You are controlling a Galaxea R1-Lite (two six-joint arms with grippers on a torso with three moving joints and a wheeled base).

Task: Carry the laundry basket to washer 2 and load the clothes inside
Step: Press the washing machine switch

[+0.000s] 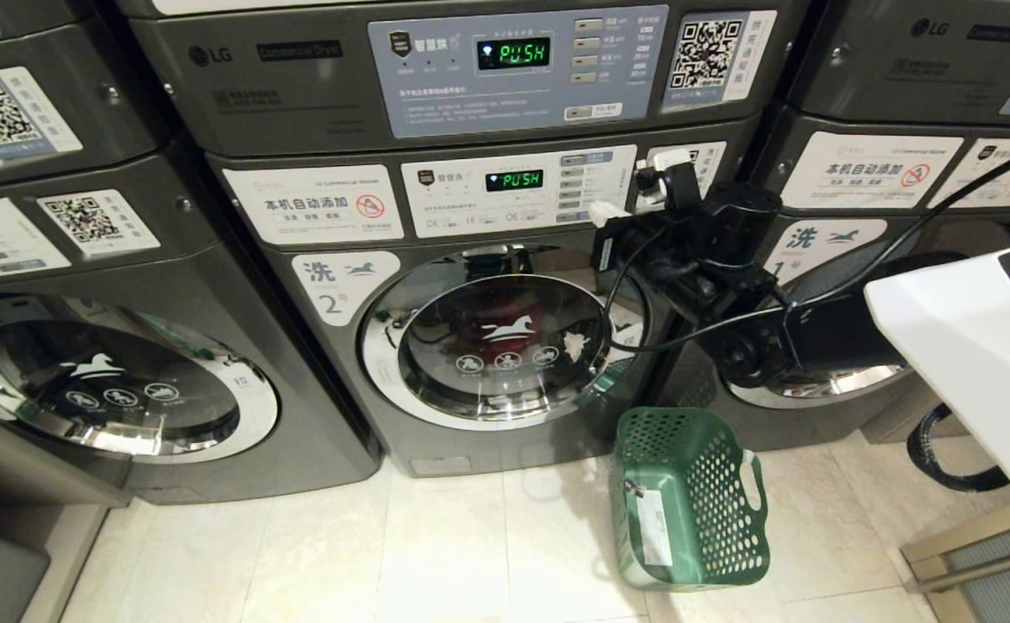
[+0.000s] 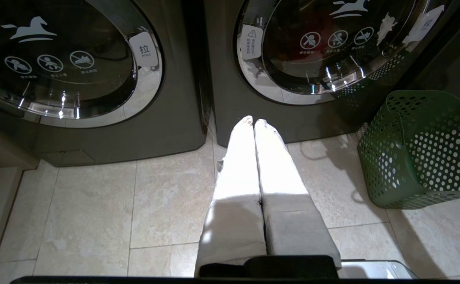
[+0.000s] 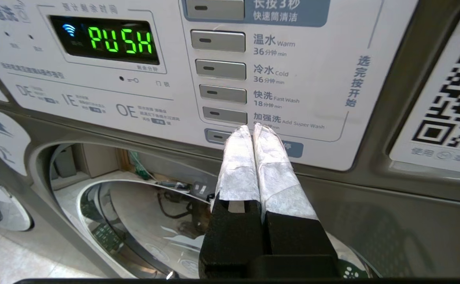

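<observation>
White-wrapped fingers [image 3: 249, 157] of the right gripper [image 3: 252, 128] were pressed together just before washer 2's [image 1: 470, 346] button panel [image 3: 222, 79], above its closed door, with the laundry basket [image 1: 686, 497] on the floor well below.

laundry basket [image 1: 686, 502] right of washer 2 [image 1: 487, 346]

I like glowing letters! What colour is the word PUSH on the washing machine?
Bright green on a black display, clearest in the right wrist view.

Both grippers [image 2: 253, 122] [image 3: 252, 129] closed, empty.
</observation>
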